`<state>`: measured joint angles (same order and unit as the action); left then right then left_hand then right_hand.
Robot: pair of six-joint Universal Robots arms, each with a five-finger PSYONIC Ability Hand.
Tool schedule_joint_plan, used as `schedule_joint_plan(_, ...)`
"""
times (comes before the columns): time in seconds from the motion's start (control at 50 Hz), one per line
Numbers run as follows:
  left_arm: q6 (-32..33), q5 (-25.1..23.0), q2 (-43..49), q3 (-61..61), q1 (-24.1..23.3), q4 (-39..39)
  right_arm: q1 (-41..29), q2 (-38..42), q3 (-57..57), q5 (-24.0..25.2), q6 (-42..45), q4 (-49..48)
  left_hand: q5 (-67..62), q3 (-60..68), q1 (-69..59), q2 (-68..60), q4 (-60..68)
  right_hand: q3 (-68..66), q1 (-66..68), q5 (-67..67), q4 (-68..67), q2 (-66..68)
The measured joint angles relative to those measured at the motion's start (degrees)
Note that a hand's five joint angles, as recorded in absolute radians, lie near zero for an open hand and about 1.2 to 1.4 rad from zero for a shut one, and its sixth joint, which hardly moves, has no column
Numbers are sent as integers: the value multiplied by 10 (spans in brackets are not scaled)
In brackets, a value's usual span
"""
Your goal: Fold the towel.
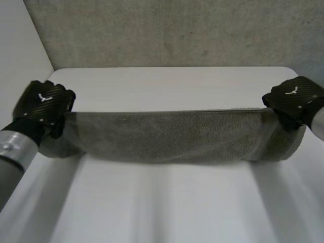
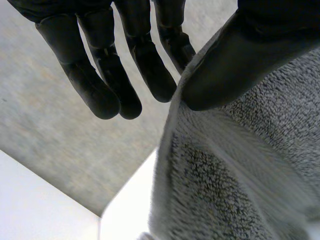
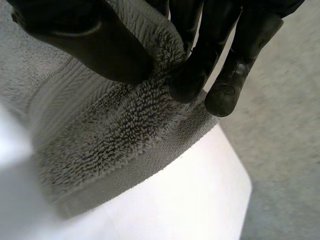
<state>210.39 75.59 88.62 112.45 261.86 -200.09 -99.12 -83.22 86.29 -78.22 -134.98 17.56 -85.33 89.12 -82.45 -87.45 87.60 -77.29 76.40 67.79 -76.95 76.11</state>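
Soft, even light w/ faint shadow under towel [image 1: 172, 136] on table [image 1: 167, 207].

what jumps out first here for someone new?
A grey towel stretched wide between the two black hands, sagging slightly in the middle across the white table. The left hand pinches its left end and the right hand its right end. In the right wrist view, thumb and fingers clamp the towel's thick edge.

You have a towel [image 1: 172, 136] of rough, looped terry cloth above a smooth, matt white table [image 1: 167, 86].
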Motion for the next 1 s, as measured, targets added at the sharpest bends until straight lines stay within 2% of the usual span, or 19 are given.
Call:
schedule_joint_plan(0.12, -1, 13, 122, -87, -17, 3, -3, 111, -68, -13, -1, -15, 0, 0, 0, 0, 0, 0, 0, 0, 0, 0)
schedule_joint_plan(0.22, 0, 54, 237, -192, -42, 5, -13, 199, -120, -45, -3, -66, 0, 0, 0, 0, 0, 0, 0, 0, 0, 0)
schedule_joint_plan(0.38, 1, 104, 354, -320, -63, 5, -38, 269, -145, -85, -1, -183, -6, 1, 0, 0, 0, 0, 0, 2, 0, 0)
schedule_joint_plan(0.56, 2, 139, 440, -417, -80, 8, -52, 314, -157, -94, 1, -275, -6, -27, 2, 12, -14, 0, 0, 4, 0, 5)
schedule_joint_plan(0.6, 2, 150, 454, -433, -83, 10, -54, 325, -161, -95, 3, -284, 121, -166, 140, 149, -146, 118, -115, -120, 118, -115)
schedule_joint_plan(0.62, 2, 158, 462, -443, -86, 10, -56, 331, -164, -96, 4, -288, 239, -273, 246, 254, -271, 226, -225, -223, 215, -225)
schedule_joint_plan(0.64, 2, 163, 467, -448, -88, 11, -57, 334, -166, -97, 5, -290, 299, -332, 305, 312, -332, 270, -282, -281, 269, -269)
schedule_joint_plan(0.68, 2, 176, 478, -463, -94, 12, -59, 345, -170, -102, 6, -293, 511, -542, 523, 527, -546, 488, -489, -518, 486, -490)
schedule_joint_plan(0.72, 2, 184, 484, -469, -99, 13, -61, 350, -172, -107, 6, -293, 657, -687, 637, 665, -681, 596, -584, -620, 593, -589)
schedule_joint_plan(0.78, 1, 190, 484, -472, -104, 14, -63, 352, -171, -115, 2, -293, 719, -746, 675, 723, -724, 632, -620, -663, 623, -616)
schedule_joint_plan(0.86, -2, 191, 470, -462, -111, 17, -63, 338, -160, -121, -12, -292, 726, -750, 677, 728, -724, 633, -628, -666, 623, -616)
schedule_joint_plan(1.0, -6, 184, 407, -410, -114, 21, -56, 259, -113, -113, -65, -289, 726, -752, 677, 728, -724, 633, -628, -666, 623, -616)
